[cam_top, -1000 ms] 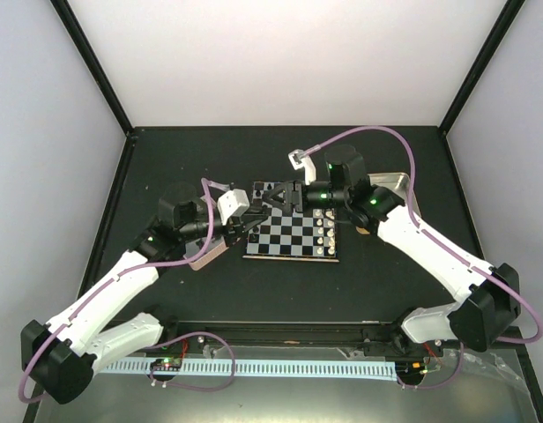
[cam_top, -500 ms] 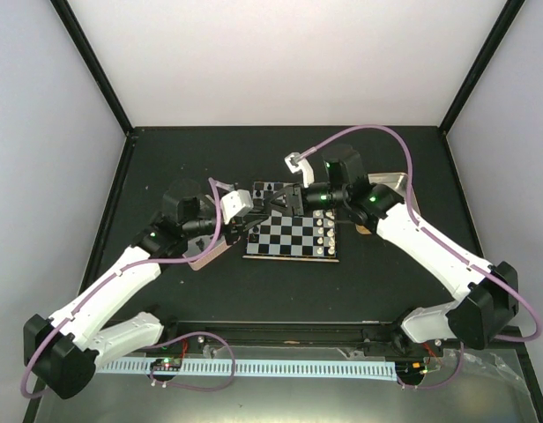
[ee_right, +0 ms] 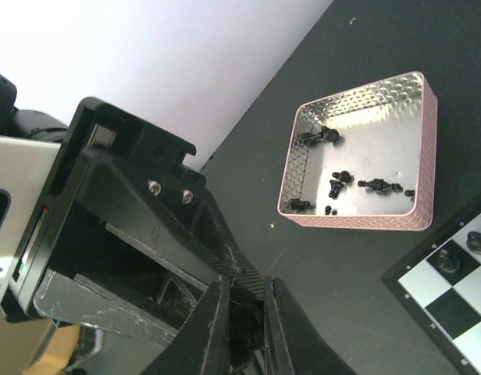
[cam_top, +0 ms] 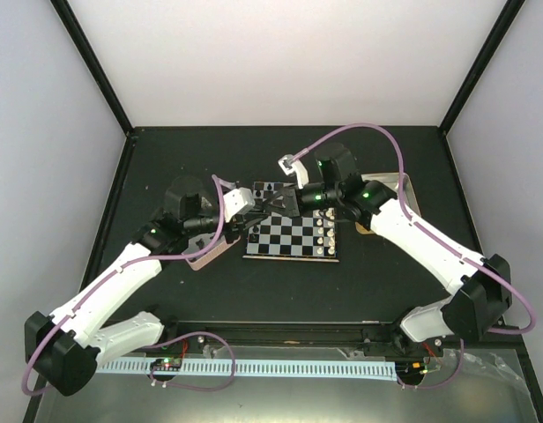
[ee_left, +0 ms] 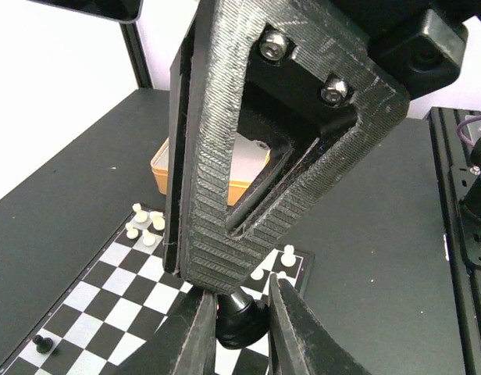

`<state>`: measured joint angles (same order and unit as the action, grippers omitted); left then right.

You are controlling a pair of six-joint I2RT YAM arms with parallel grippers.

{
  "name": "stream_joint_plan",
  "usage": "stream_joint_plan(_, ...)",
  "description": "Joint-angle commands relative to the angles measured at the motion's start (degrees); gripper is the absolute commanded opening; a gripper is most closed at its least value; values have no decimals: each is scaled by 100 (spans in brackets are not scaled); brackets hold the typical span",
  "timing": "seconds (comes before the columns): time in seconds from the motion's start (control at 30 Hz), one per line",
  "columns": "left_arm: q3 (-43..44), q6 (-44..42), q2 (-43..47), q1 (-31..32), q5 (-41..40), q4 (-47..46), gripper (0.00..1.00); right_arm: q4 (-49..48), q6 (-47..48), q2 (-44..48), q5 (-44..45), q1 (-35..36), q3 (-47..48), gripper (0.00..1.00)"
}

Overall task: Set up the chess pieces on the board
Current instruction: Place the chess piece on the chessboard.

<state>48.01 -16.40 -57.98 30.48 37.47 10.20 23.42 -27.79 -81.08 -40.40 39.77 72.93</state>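
Black piece [ee_left: 240, 326] is nipped low down btwn the pads of the left gripper [ee_left: 242, 305]. The jaws are pressed nearly together on it, just above the board [ee_left: 108, 312] at its 11 o'clock corner in the top view. Right gripper [ee_right: 246, 301] meets it nose to nose. A sec ago its jaws stood spread over the board's far edge, and now they're drawn to a narrow slot w/ sthg dark in it. In the left wrist view its fingertip sits right on top of the piece, so I read it as pinching the same piece, tho the contact is mostly hidden. Left grip hasn't changed in that sec, and the left arm has edged in toward the corner.

Meaning: looks like a hand-over, left to right, both holding for now. Next step prob calls for the left to let go before either arm pulls off. Risk is the tiny piece twisting or dropping.

Outward: a few black pcs [ee_right: 476, 242] stand on the board near that corner, and white pcs [cam_top: 324, 233] line its 3 o'clock side. Pink-rimmed tin [ee_right: 358, 221] at the board's 9 o'clock holds several more black ones lying loose, so the black side looks far from done. Gold-rimmed tin [ee_left: 166, 168] sits at 2 o'clock, partly hid by the right arm.
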Motion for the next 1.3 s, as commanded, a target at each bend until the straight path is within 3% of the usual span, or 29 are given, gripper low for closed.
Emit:
stream_joint_plan(0.0,318,-4,-3,26,-121,-115,18,108,-30,-109,-195,44,129,5)
stream_joint_plan(0.07,338,81,12,20,-227,-123,24,42,-102,-106,-131,46,143,2)
stream_joint_plan(0.23,297,711,39,19,-1032,-67,66,-408,-270,41,625,42,28,1)
stream_joint_plan(0.37,187,1381,136,11,-1962,307,85,-635,-86,57,1808,48,-212,2)
stream_joint_plan(0.53,-259,3012,742,-148,-3652,175,90,-1083,201,-100,2949,183,-663,2)
stream_joint_plan(0.73,-484,4124,1616,-847,-4140,407,99,-1441,952,-647,4170,984,-895,2)
stream_joint_plan(0.9,-442,4210,1944,-1266,-4075,727,99,-1605,1164,-1156,4692,1551,-907,2)
stream_joint_plan(1.27,-498,4043,1926,-1325,-3832,892,99,-2319,1144,-1938,5323,2070,-1237,3)
